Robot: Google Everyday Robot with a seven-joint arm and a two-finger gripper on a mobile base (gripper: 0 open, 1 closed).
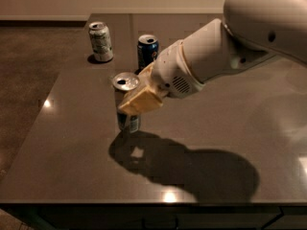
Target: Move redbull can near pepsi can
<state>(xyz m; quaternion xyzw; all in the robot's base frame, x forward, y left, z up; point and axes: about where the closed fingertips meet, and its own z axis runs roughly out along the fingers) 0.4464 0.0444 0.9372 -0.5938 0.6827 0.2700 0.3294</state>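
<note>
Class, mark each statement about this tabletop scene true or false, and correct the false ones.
1. The gripper is closed on the redbull can. True.
2. The pepsi can lies on its side. False: it stands upright.
3. The pale can stands to the left of the pepsi can in the view, towards the far edge of the table. True.
4. The redbull can touches the pepsi can. False: they are apart, and the redbull can is nearer the camera.
</note>
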